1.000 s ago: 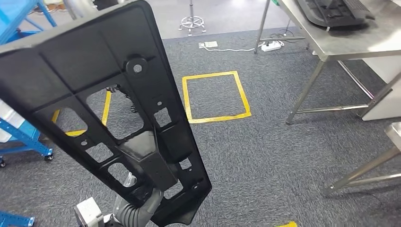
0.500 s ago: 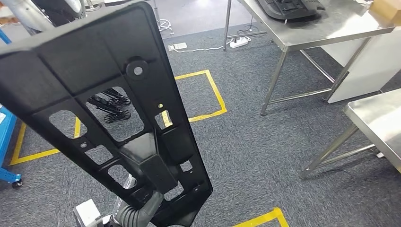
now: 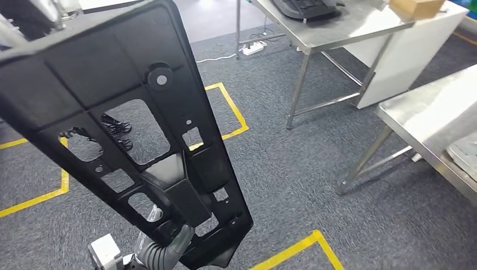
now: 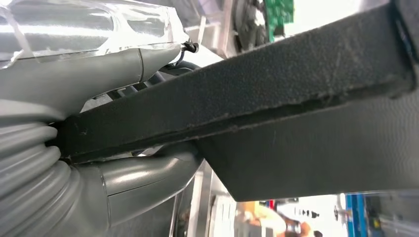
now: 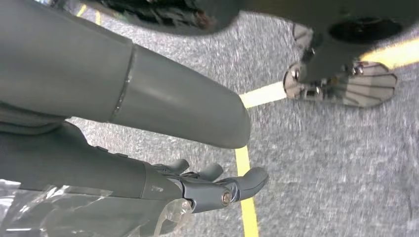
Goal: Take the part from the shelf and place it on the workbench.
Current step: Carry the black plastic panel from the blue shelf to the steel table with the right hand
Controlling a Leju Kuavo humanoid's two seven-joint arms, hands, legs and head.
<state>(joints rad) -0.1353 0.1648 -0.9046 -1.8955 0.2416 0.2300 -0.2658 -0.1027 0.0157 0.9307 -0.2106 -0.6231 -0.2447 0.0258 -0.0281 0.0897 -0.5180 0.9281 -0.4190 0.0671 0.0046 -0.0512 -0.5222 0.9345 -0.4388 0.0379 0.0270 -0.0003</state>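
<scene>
The left hand (image 3: 163,247) holds the part (image 3: 112,107), a flat, matte black plastic panel with cut-outs, its fingers pressed on the lower edge. The right hand (image 5: 197,182) hangs empty, fingers loosely spread. Since before, the steel table (image 3: 427,124) has come closer.

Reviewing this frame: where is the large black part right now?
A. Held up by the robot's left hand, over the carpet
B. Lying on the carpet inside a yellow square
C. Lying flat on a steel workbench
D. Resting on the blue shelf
A: the left hand grips the black part at its lower end, holding it above the grey carpet, short of the steel workbench.
</scene>
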